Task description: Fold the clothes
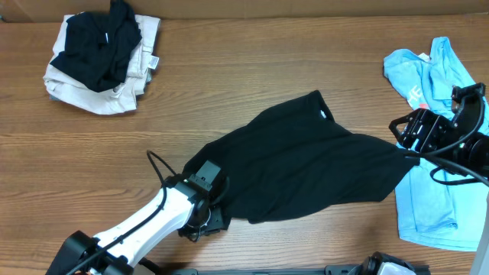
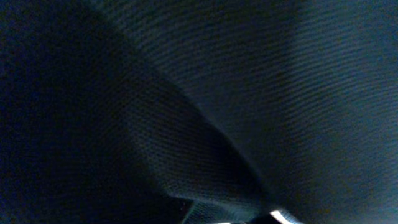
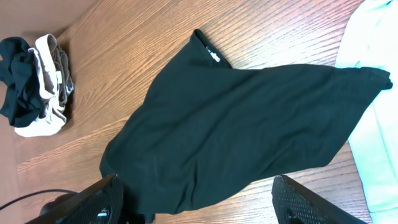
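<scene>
**Black shirt spread mid-counter, the left gripper at one end**

The black knit fabric shirt (image 1: pixel 306 164) lies loosely spread across the middle of the brown wood-grain counter (image 1: pixel 244 76). It runs slantwise from a point near the near edge on the left towards the right edge. Its collar, with a small white label (image 1: pixel 325 115), points to the far edge.

The left gripper (image 1: pixel 214 208), on its white arm, sits at the shirt's near-left corner, with the cloth's hem lying over or against its tip. The left wrist view is filled with dark ribbed cloth (image 2: pixel 236 93) pressed close to the lens. Neither view shows the fingers, so I cannot tell whether these jaws are closed on the cloth or parted.

The right gripper (image 1: pixel 406 141) hovers high and clear of the shirt, close to the right edge of the counter. In the right wrist view its two dark fingers (image 3: pixel 102 200) stand spread wide, at the bottom corners of the picture. They hold nothing. The shirt (image 3: pixel 236 124) lies flat on the wood ahead of them, its lower hem seen through the gap between them.

A crumpled light-blue garment (image 1: pixel 432 191) lies along the right edge, partly beneath the right arm. A heap of cream and black clothes (image 1: pixel 99 61) sits at the far left corner.
</scene>
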`<state>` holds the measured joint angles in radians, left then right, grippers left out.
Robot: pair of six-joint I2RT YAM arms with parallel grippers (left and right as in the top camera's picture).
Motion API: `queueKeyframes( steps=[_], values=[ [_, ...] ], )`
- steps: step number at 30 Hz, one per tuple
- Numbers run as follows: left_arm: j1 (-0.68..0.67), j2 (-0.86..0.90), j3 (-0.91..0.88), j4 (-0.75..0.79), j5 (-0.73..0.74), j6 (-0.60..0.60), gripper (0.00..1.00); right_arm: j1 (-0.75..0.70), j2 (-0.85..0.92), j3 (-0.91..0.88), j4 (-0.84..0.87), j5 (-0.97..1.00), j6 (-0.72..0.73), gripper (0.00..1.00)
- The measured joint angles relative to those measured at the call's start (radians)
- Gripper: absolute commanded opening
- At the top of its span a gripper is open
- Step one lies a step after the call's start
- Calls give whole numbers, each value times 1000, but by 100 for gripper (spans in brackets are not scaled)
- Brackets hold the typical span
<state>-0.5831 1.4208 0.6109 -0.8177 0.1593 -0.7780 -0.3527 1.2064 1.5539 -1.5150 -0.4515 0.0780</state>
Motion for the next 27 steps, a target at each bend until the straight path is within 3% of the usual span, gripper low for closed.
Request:
queueKeyframes(
  steps=[5,13,20,27],
  values=[
    [0,20,103,-67,-52,37,4,0,0,0,4,0,0,80],
    [42,27,568,-332,-159,160,4,0,0,-3,3,0,0,80],
    [127,27,1044,-380,-202,306,4,0,0,-10,6,-1,-1,80],
    [130,21,1177,-349,-248,353,4,8,0,-138,34,-16,-24,79]
  ],
)
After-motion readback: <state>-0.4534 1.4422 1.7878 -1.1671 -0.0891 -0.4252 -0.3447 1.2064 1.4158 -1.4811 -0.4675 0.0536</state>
